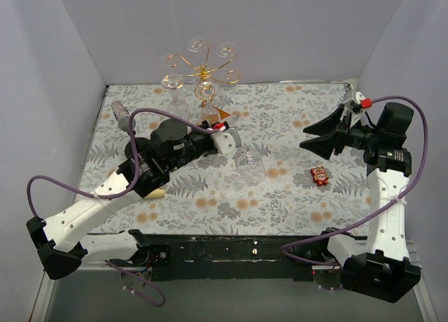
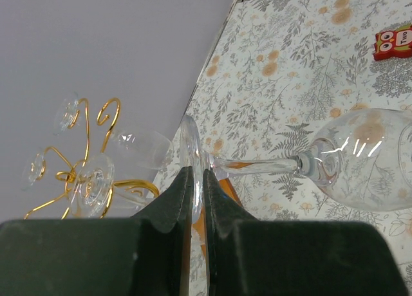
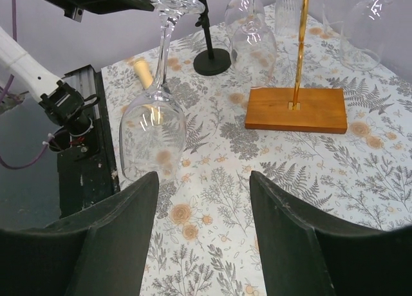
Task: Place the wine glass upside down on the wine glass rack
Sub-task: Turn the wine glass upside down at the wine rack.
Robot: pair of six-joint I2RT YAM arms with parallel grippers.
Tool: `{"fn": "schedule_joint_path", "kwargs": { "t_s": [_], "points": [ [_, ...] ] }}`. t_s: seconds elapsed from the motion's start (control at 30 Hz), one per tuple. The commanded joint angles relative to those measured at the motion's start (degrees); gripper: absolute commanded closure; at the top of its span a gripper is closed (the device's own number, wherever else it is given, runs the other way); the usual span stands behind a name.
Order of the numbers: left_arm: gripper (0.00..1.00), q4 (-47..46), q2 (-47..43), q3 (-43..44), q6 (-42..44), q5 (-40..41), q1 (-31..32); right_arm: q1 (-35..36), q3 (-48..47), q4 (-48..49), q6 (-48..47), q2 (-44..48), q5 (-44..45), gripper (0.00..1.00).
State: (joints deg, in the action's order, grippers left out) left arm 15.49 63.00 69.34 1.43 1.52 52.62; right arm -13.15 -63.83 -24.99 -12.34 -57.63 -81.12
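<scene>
While my left pincer clamps only the thin foot of the wine glass, it could slip or strike glasses on the rack. My right pincer gapes, empty.

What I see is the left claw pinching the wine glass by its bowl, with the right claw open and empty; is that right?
Not quite. The left claw pinches the wine glass by the edge of its flat foot, not by its bowl, as the left wrist view shows. The right claw is indeed open and empty.
</scene>
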Motion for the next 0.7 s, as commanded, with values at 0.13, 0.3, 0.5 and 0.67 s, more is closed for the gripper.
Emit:
{"fn": "schedule_joint_path", "kwargs": {
  "t_s": [0.13, 0.3, 0.5, 0.67],
  "points": [
    [1.00, -1.3, 2.6, 8.9, 7.4, 2.2, 0.1, -1.8, -3.2, 10.3, 6.0, -2.3, 2.8, 0.33],
    [1.00, 1.3, 6.8, 15.3, 10.1, 3.6, 0.1, -3.5, -2.6, 17.7, 11.6, -2.4, 3.0, 0.33],
    [1.00, 0.9, 11.5, 21.6, 12.2, 3.6, 0.1, -5.5, -2.4, 18.1, 11.6, -2.8, 1.8, 0.33],
    [1.00, -0.7, 17.1, 26.6, 14.8, 6.6, -0.3, -6.5, 0.3, 19.9, 11.9, -2.5, 1.1, 0.33]
  ]
}}
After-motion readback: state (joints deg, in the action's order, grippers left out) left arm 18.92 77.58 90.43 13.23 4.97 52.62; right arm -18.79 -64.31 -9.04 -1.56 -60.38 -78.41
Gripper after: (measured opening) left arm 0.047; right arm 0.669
